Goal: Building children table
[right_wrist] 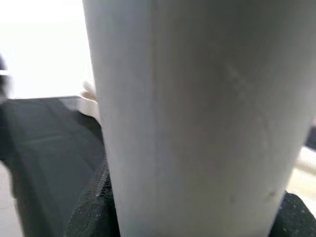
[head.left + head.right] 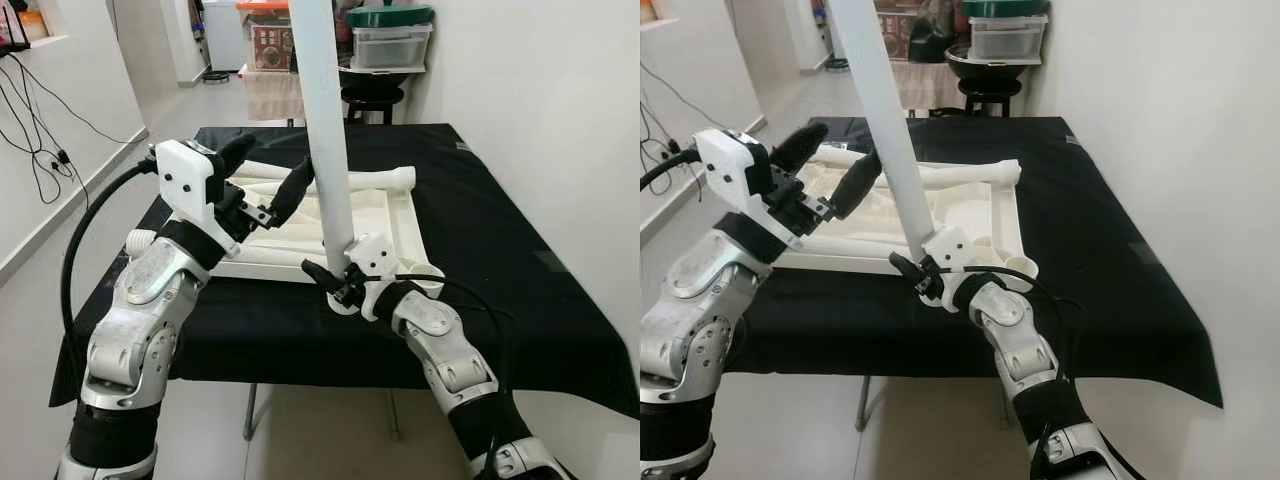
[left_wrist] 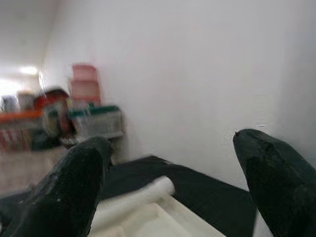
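Item one: the white tabletop [image 2: 390,215], which we are seeing upside down on the black cloth [image 2: 500,240] covering a work table, its raised rim facing up. It is sitting toward the near edge of the cloth.

Item two: a white table leg [image 2: 322,130], a long round tube, which is being held almost upright in the air at the tabletop's near edge and leaning slightly toward the robot's left as it rises out of the top of the eye views. Its lower end is hanging free.

Item three: a second white leg [image 2: 375,180], which is lying flat across the far rim of the tabletop.

Item four: the right gripper [image 2: 335,280], which we are finding clamped on the upright leg close to its base; the wrist view is showing the tube pressed between the two black fingers [image 1: 91,212] (one on either side).

Item five: the left gripper [image 2: 268,180], which is hovering above the tabletop's left half with its fingers spread apart and holding nothing. One black fingertip [image 2: 300,180] is reaching just beside the upright leg; we cannot tell whether it is touching.

Background: stacked storage bins [image 2: 388,40] and a black stool [image 2: 372,100] are standing beyond the table, and cables [image 2: 45,130] are hanging on the left wall.
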Available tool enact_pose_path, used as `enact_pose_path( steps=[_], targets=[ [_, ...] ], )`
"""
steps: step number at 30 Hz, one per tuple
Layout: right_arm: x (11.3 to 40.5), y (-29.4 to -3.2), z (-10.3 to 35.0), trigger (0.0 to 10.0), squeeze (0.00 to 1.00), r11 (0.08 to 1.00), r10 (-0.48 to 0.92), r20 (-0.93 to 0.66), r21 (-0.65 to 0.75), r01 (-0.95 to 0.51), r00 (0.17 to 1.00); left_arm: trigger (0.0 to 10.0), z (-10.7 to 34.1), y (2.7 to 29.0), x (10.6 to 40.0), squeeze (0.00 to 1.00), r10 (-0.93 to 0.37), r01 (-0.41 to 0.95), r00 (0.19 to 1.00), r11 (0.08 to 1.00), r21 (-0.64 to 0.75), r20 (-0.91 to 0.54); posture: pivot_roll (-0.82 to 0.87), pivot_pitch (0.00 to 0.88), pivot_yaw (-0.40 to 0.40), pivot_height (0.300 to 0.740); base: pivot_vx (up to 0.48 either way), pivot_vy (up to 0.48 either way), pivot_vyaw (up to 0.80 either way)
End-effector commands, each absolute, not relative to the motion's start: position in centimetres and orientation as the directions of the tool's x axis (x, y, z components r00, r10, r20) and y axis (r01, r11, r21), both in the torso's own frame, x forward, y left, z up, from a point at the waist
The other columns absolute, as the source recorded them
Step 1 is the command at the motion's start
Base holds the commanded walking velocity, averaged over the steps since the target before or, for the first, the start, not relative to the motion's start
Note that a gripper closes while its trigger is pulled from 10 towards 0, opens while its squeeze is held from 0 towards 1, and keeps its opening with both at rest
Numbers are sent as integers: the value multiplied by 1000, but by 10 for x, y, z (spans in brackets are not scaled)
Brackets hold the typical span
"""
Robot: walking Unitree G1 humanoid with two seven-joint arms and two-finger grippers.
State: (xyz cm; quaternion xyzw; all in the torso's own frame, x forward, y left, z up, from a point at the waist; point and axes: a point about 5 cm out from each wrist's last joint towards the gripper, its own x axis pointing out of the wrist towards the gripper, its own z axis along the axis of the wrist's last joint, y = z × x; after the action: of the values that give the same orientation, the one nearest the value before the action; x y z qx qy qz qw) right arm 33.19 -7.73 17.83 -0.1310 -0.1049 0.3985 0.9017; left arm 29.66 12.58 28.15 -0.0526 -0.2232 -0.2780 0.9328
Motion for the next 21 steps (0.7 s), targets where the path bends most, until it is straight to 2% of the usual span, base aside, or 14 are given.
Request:
enact_pose_path(
  steps=[1, 8, 11, 15, 21],
  targets=[
    [326, -67, 182, 10000, 0, 606, 783, 102, -349, -715, 614, 10000, 277, 117, 297, 0, -544, 597, 727, 802, 6, 418, 20, 0, 5, 740, 0, 0, 0],
    [331, -68, 183, 10000, 0, 640, 755, 111, -338, -690, 647, 10000, 274, 109, 293, 0, -580, 642, 696, 766, -5, 424, 17, 0, 4, 740, 0, 0, 0],
    [352, -86, 196, 10000, 0, 799, 599, 181, -193, -569, 780, 10000, 274, 113, 289, 0, -581, 650, 686, 760, -9, 438, 25, 0, -5, 740, 0, 0, 0],
    [355, -89, 198, 10000, 0, 820, 572, 187, -166, -548, 799, 10000, 274, 114, 288, 0, -581, 650, 685, 760, -9, 440, 26, 0, -7, 740, 0, 0, 0],
    [353, -83, 193, 10000, 0, 784, 611, 137, -241, -572, 779, 10000, 277, 111, 283, 0, -605, 681, 652, 733, 0, 457, 26, 0, -13, 740, 0, 0, 0]
  ],
)
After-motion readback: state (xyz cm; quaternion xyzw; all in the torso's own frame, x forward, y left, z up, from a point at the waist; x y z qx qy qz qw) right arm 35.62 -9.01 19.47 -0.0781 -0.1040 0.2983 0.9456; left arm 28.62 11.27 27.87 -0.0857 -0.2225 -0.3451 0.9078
